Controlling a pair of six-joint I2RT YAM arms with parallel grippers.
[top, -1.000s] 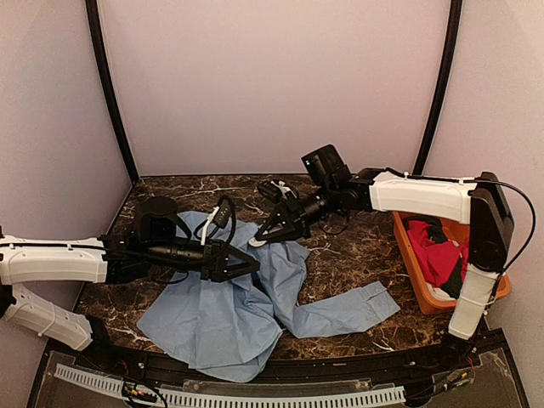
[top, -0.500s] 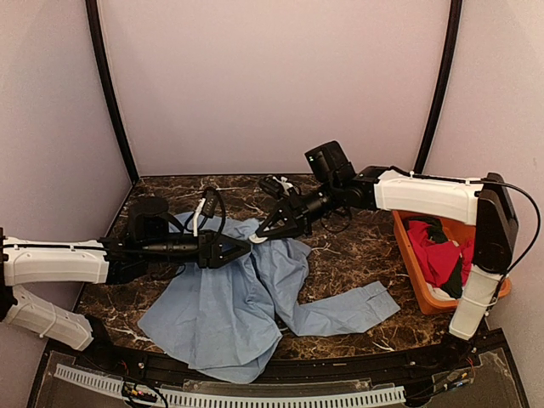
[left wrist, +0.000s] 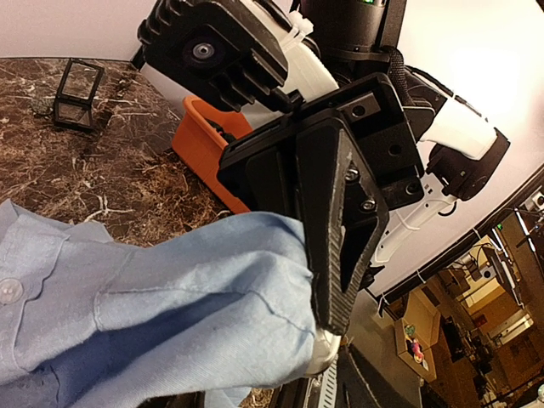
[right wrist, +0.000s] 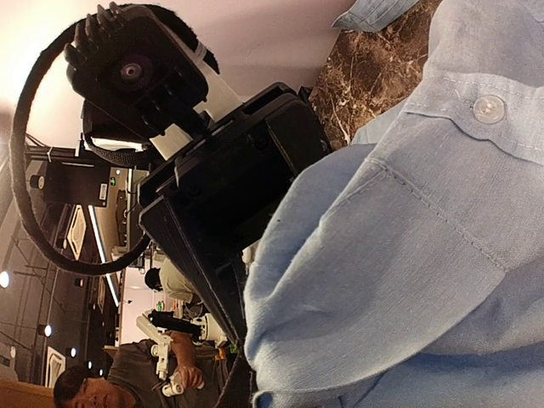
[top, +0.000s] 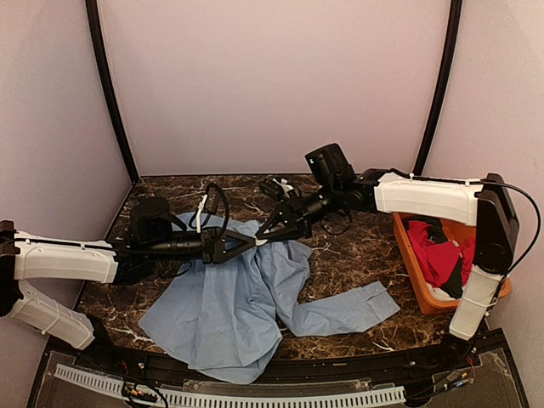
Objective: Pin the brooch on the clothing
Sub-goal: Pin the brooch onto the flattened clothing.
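**While one arm lifts the shirt, the other closes in on it**

Because a pin needs free cloth behind it, the right fingers grasp a fold of the light blue shirt (top: 225, 310) and hold it up from the bench (top: 357, 255), where the rest lies spread. I judge that the left fingers are half open, closing in on this raised fold.
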